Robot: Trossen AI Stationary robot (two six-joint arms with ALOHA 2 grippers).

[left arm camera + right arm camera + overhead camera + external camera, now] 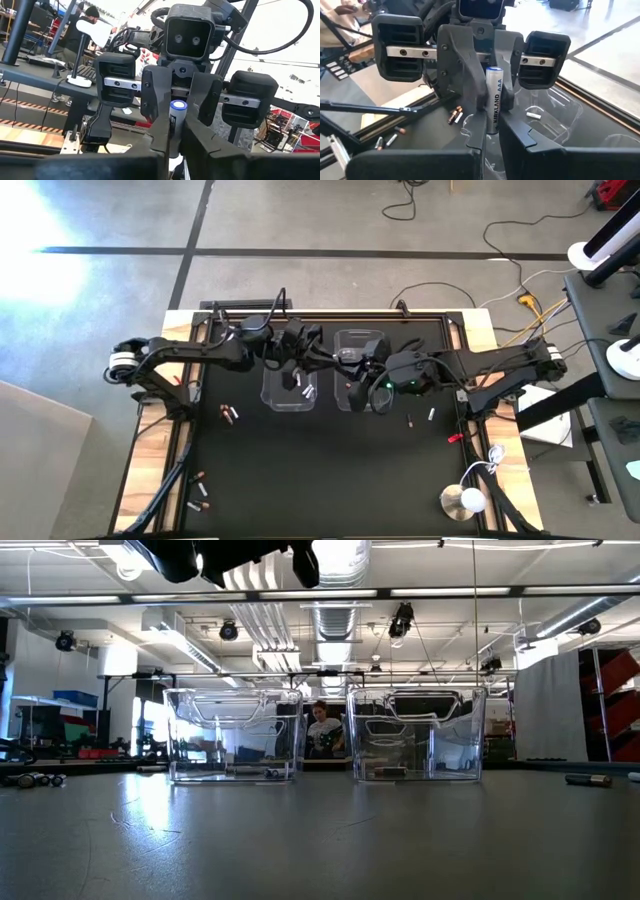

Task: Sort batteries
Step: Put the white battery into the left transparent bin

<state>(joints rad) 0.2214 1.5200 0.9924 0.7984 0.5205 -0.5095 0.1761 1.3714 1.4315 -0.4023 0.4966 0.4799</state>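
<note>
both arms reach in over the two clear bins at the middle of the black table. the left gripper (300, 358) hangs above the left bin (270, 395), the right gripper (355, 375) above the right bin (345, 398), and the two face each other closely. one battery (493, 97), silvery-white with a blue end and printed kirkland aaa, stands upright between them. the right wrist view shows the right gripper's fingers (480, 135) together on its lower part; the left wrist view shows the left gripper's fingers (200, 145) also clamped on the same cell, its blue end up. a silvery cell (533, 115) lies in the left bin. loose batteries (229, 413) lie on the table left of the left bin, more near the front left corner (198, 492), and two (420, 418) right of the right bin.
</note>
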